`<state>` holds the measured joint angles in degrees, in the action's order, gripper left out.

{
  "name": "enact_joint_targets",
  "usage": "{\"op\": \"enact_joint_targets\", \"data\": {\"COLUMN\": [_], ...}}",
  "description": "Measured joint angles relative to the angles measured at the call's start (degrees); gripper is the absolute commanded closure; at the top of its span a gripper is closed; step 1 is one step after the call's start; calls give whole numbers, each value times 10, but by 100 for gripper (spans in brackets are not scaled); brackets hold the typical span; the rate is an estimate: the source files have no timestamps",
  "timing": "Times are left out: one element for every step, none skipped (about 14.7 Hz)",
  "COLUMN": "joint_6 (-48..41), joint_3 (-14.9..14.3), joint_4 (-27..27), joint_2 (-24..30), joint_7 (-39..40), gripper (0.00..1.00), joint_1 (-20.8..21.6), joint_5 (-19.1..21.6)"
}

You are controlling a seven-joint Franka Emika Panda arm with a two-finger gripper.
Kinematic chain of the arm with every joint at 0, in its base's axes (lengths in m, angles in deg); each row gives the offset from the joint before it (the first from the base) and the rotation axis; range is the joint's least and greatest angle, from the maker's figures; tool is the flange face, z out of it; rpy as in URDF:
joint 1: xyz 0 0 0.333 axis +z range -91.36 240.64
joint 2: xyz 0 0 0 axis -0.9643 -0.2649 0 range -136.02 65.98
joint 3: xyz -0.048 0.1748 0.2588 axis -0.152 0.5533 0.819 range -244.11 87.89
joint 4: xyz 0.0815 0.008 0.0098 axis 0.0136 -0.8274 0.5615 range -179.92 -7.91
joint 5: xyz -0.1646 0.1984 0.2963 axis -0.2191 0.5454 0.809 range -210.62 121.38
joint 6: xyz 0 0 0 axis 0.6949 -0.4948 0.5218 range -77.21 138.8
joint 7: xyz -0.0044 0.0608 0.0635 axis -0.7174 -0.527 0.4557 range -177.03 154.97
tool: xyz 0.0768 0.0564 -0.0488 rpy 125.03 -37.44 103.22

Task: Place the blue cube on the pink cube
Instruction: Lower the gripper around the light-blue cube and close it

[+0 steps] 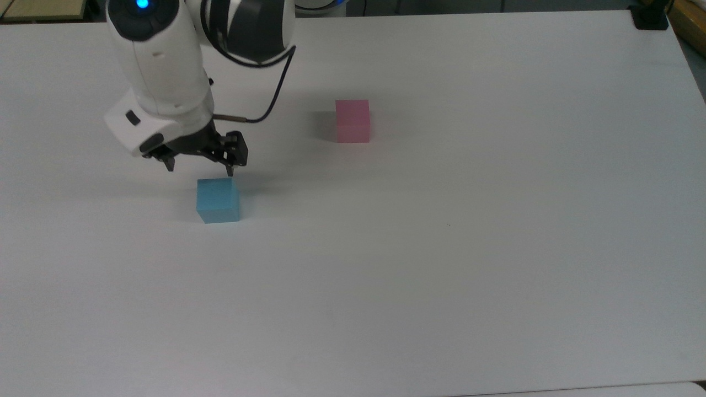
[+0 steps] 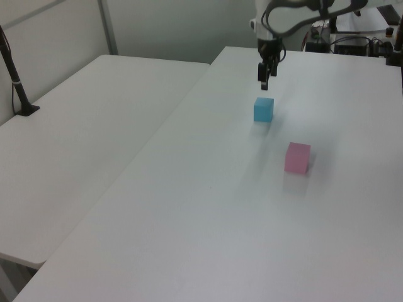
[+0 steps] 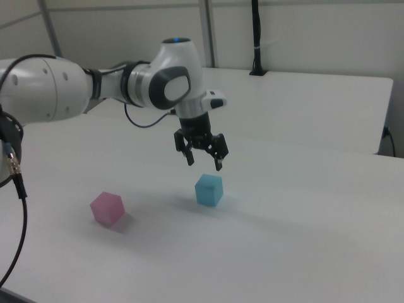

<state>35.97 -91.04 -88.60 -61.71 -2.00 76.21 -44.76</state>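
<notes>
Top view: blue cube point(image 1: 218, 199) sits flat on the white table point(image 1: 441, 264), well apart from the pink cube point(image 1: 352, 121), which lies up and toward the top view's right. Nothing stacked yet, so pickup looks like the step in hand. Gripper point(image 1: 199, 166) hangs just beyond the blue cube's far edge, fingers spread wider than the cube, holding nothing. One fingertip point(image 1: 230, 171) is close to the cube's top corner in this view; can't tell if it clears it. White wrist housing tilts toward the top view's left, w/ a dark cable looping off it.

Left view: gripper point(image 2: 265, 79) is above the blue cube point(image 2: 264, 109) w/ a clear gap of air, so not touching. Pink cube point(image 2: 297, 157) is nearer the camera and toward the left view's right, clear on all sides, so prob an easy drop spot.

Right view: arm reaches in from the right view's left, forearm about level, wrist bent down. Gripper point(image 3: 204, 156) points at the table, jaws wide apart and empty, poised over the blue cube point(image 3: 209, 190) but offset a bit toward the far side. Pink cube point(image 3: 106, 209) rests toward the right view's left, near the front edge. Judgement: needs a small shift to centre over the cube, then descend and close.
</notes>
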Motion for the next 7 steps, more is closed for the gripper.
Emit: {"op": "enact_joint_targets", "data": {"joint_6": [14, 24, 31, 33, 34, 38, 51], "joint_3": [5, 10, 15, 17, 17, 17, 17], "joint_4": [-7, -13, -18, -20, -21, -22, -22], "joint_2": [-7, -13, -20, -26, -31, -36, -40], "joint_7": [0, 0, 0, 0, 0, 0, 0], "gripper": [0, 0, 0, 0, 0, 0, 0], "joint_1": [0, 0, 1, 1, 0, -2, -5], "joint_5": [0, 0, 0, 0, 0, 0, 0]}}
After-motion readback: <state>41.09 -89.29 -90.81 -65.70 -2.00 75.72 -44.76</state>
